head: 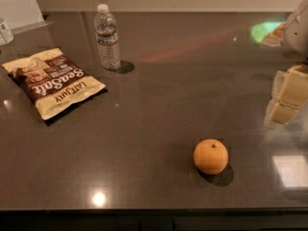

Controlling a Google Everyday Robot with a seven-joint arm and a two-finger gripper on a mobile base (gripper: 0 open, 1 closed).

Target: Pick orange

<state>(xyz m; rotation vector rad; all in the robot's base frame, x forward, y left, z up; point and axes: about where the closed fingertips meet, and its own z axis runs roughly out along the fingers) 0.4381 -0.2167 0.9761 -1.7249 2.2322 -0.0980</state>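
- The orange (211, 156) sits alone on the dark table (154, 129), near the front edge and right of centre, with its small dark stem spot facing up and towards the right.
- The gripper (287, 97) hangs at the far right edge of the view, above the table surface, farther back than the fruit and well apart from it. Only its pale yellow blocks and a piece of the grey arm (297, 30) above them show.
- The gripper is cut off by the frame edge, but it is open. It seems to carry nothing.
- Judging by this, the task is at the approach step: the fruit is not yet touched and nothing has been lifted.
- The next move calls for bringing the gripper leftwards and nearer until it is over the fruit. It then needs to stay spread wider than the fruit as it comes down around its widest part.
- The fruit is round and lies on a smooth, glossy top, so an off-centre touch would probably roll it away. A centred, level descent matters.
- The chip bag (53, 81) and the water bottle (107, 36) lie far to the left, well apart from the fruit, and are out of the path.
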